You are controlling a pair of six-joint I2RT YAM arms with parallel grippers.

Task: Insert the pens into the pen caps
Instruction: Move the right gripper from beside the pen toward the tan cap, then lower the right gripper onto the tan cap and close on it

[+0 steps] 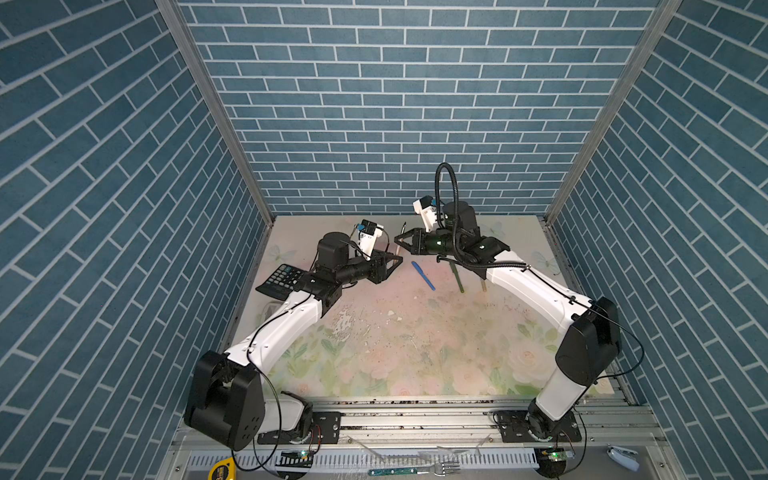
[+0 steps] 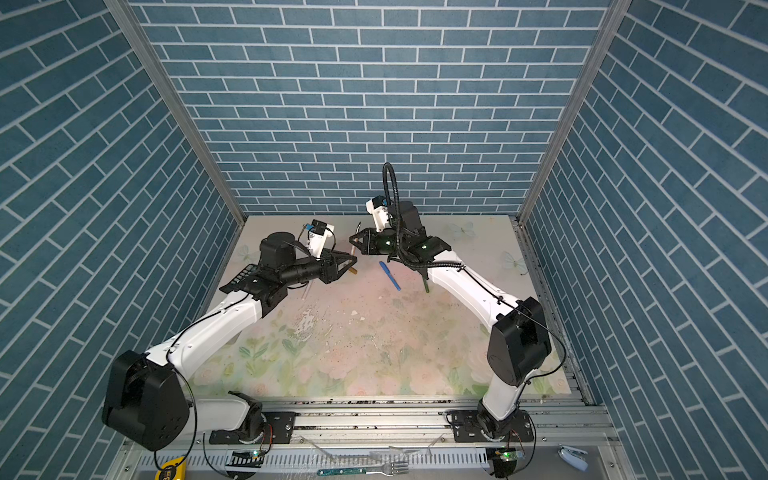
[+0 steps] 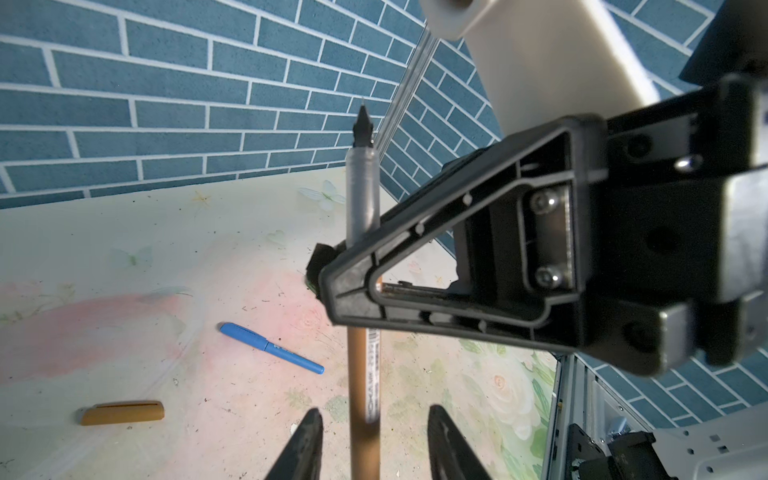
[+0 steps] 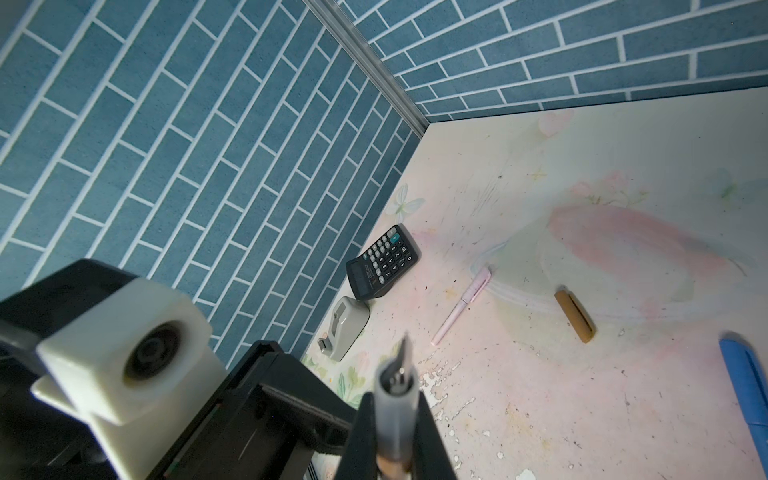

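ok so the right gripper [image 4: 394, 415] clamps the gold pen [image 3: 363, 195], tip up. the left gripper [image 3: 374, 419] looks loose I think, fingers [image 3: 307, 440] apart either side of it. the gold cap [image 3: 122, 412] lies on the table [image 3: 124, 249].

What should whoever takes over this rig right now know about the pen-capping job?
Right end effector: shut on the gold pen, tip up, uncapped.
Left end effector: open, jaws either side of that pen's barrel, not gripping.
On the table: loose gold cap; green pen partly under the right arm, cap unclear.
Done: blue pen and pink pen look capped.
To do: fetch the gold cap, press it on.
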